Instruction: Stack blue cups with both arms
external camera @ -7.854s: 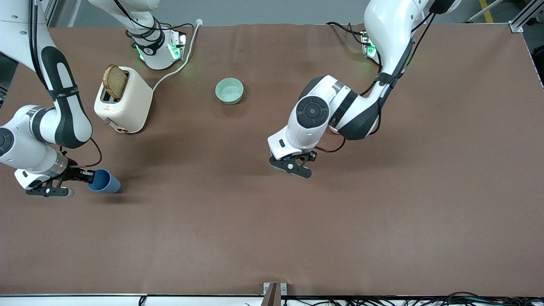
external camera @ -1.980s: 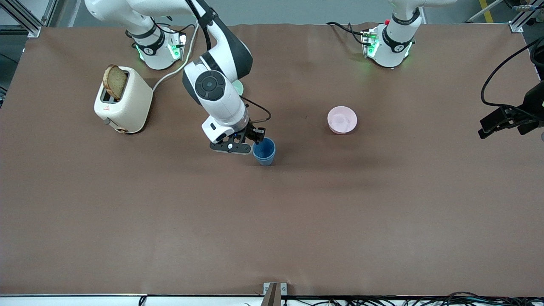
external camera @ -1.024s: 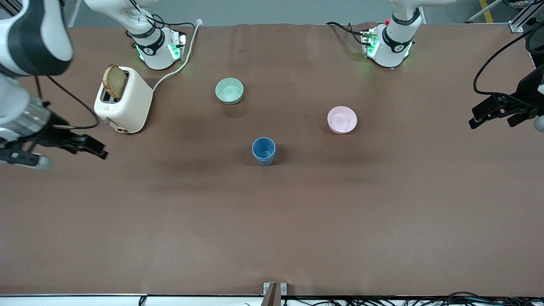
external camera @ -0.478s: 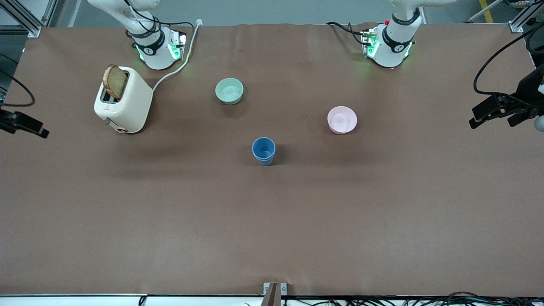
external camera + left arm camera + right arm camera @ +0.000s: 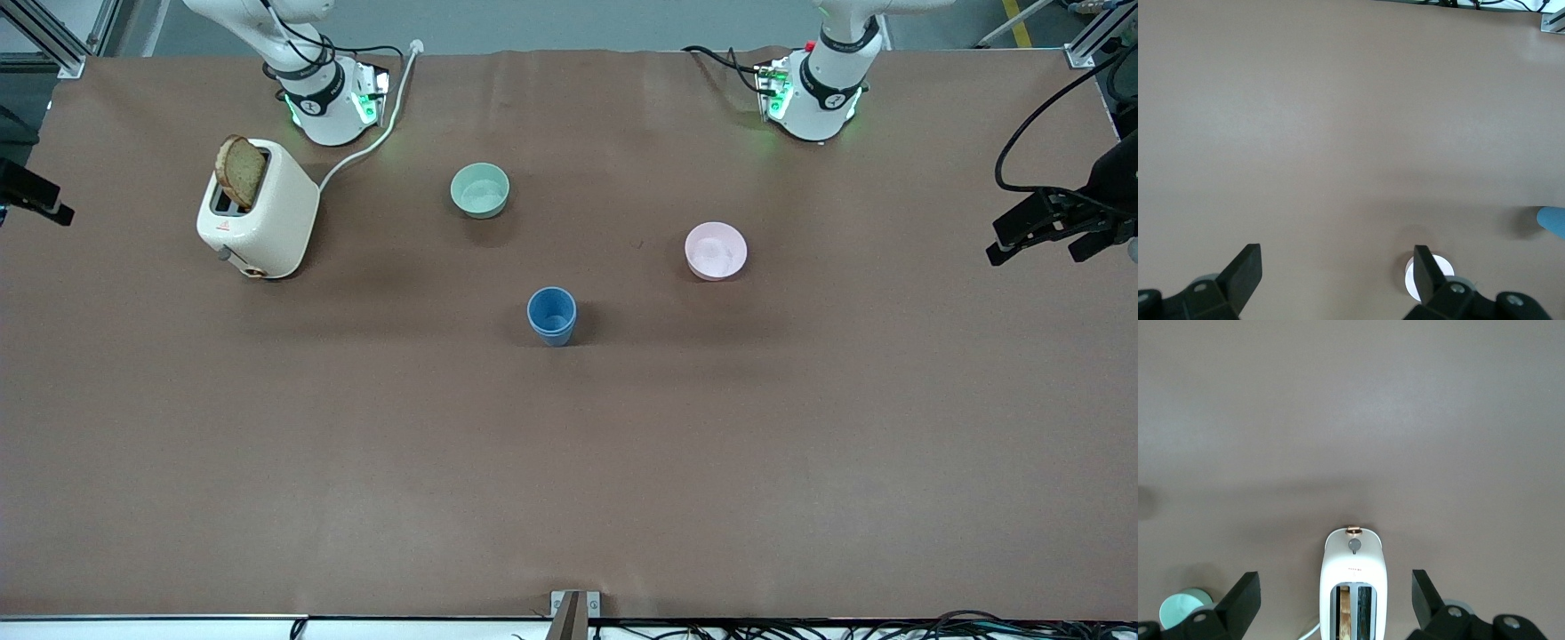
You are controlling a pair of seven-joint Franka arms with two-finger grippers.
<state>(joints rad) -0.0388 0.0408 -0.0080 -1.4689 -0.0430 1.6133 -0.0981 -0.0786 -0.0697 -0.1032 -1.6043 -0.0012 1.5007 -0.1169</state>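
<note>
The two blue cups (image 5: 552, 316) stand nested in one upright stack in the middle of the table, free of both grippers. An edge of the stack shows in the left wrist view (image 5: 1553, 221). My left gripper (image 5: 1042, 238) hangs open and empty high over the left arm's end of the table; its jaws stand wide apart in the left wrist view (image 5: 1336, 272). My right gripper (image 5: 36, 194) is at the edge of the right arm's end of the table, open and empty, with its jaws wide apart in the right wrist view (image 5: 1335, 588).
A cream toaster (image 5: 258, 220) with a bread slice stands near the right arm's base and shows in the right wrist view (image 5: 1353, 583). A pale green bowl (image 5: 480, 190) and a pink bowl (image 5: 716, 251) sit farther from the front camera than the cups.
The right gripper let go of the upper cup on the stack and drew away to the right arm's end of the table. The left gripper has risen and moved to the left arm's end of the table.
</note>
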